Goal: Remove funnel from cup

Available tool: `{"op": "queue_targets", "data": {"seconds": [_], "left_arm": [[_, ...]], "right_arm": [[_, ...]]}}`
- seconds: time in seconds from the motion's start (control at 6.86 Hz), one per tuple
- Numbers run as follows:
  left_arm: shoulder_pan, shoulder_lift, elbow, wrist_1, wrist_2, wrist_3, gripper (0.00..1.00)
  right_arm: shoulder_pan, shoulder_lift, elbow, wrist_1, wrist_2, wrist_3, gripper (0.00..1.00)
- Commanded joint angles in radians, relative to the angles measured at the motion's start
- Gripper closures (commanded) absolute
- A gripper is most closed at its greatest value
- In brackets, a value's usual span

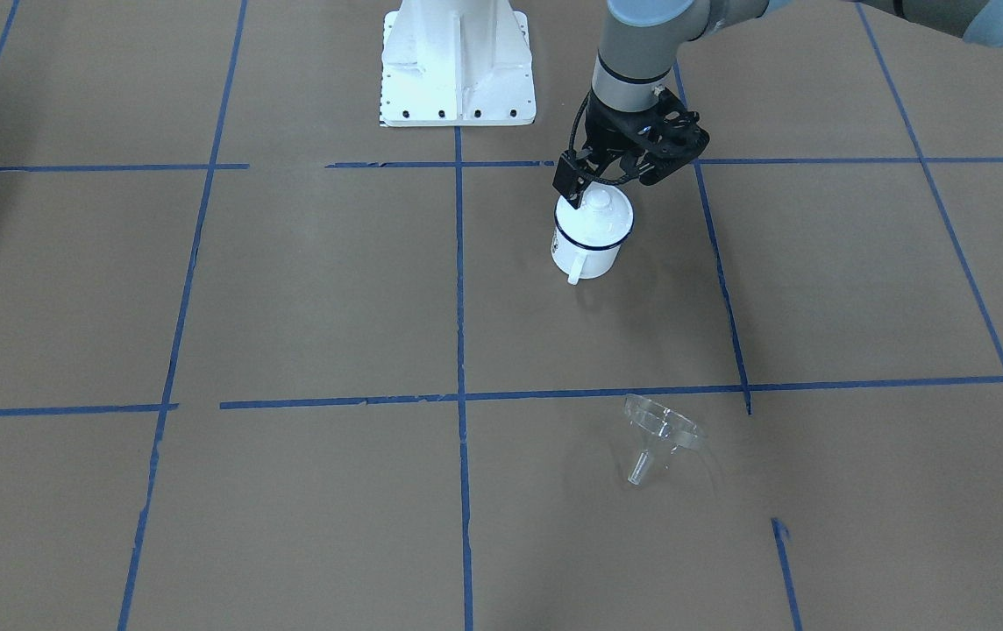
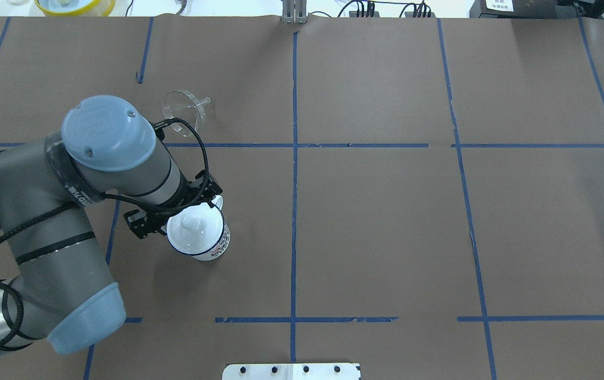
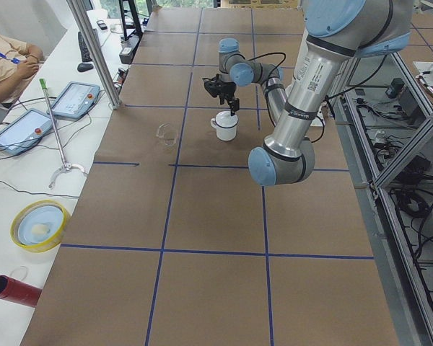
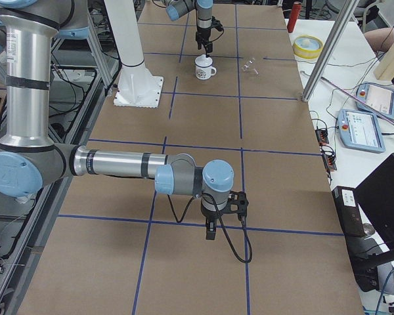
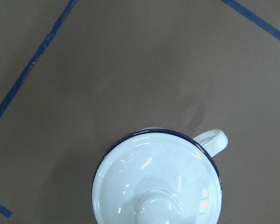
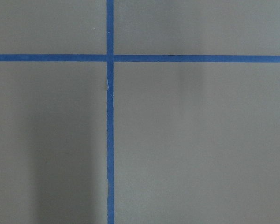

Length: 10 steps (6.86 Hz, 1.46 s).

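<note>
The clear funnel (image 1: 661, 429) lies on its side on the brown table, apart from the cup; it also shows in the overhead view (image 2: 181, 108). The white cup (image 1: 587, 250) with a dark blue rim stands upright, handle toward the funnel side. A white domed lid with a knob (image 2: 191, 229) sits on it and fills the bottom of the left wrist view (image 5: 154, 182). My left gripper (image 1: 607, 180) hovers just above the lid, looks open, and holds nothing. My right gripper (image 4: 210, 230) hangs low over bare table far away; it is open.
The white robot base (image 1: 458, 61) stands behind the cup. Blue tape lines divide the table into squares. A yellow bowl (image 3: 40, 223), a red tube (image 3: 11, 290), tablets and an operator are beyond the table's far edge on the left side.
</note>
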Motion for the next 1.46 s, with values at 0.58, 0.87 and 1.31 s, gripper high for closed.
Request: {"op": "queue_targets", "data": {"seconds": [0.58, 0.87, 1.31], "left_arm": [[-0.595, 0.235, -0.015, -0.003, -0.249, 0.967, 0.0], [-0.874, 0.378, 0.058, -0.003, -0.316, 1.467, 0.0], [-1.061, 0.38, 0.379, -0.086, -0.319, 1.869, 0.0]], "right_arm": [[0.0, 0.0, 0.0, 0.0, 0.0, 0.0, 0.0], [0.0, 0.0, -0.001, 0.0, 0.0, 0.0, 0.0], [0.0, 0.0, -0.001, 0.0, 0.0, 0.0, 0.0]]}}
